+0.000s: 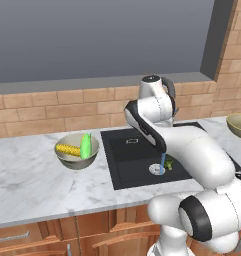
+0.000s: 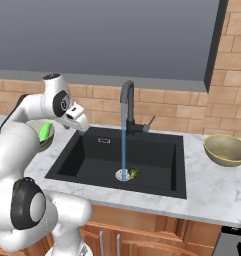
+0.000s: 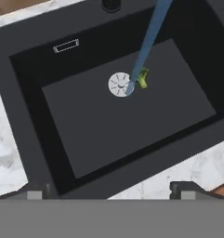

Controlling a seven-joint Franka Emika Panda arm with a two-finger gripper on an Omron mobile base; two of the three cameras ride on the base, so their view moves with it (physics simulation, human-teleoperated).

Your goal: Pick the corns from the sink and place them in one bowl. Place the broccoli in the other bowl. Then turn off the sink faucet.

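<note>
Kitchen, marble bench (image 1: 32,185) before a brick wall. Fingers (image 3: 111,188): tips at lower left and lower right of the hand view, spread wide, holding nothing, above the sink (image 3: 118,116). Sink: black basin, centre frame; silver drain (image 3: 119,84) mid-floor. Broccoli (image 2: 134,172): just beside the drain, on the basin floor. Water stream (image 2: 124,137): fell from the faucet (image 2: 128,107) onto the drain. Pale bowl (image 1: 77,151): left of the sink in the left base view, held the yellow cob (image 1: 68,149) and green husk piece (image 1: 85,145). Olive-tan bowl (image 2: 226,149): right side of the right base view.
</note>
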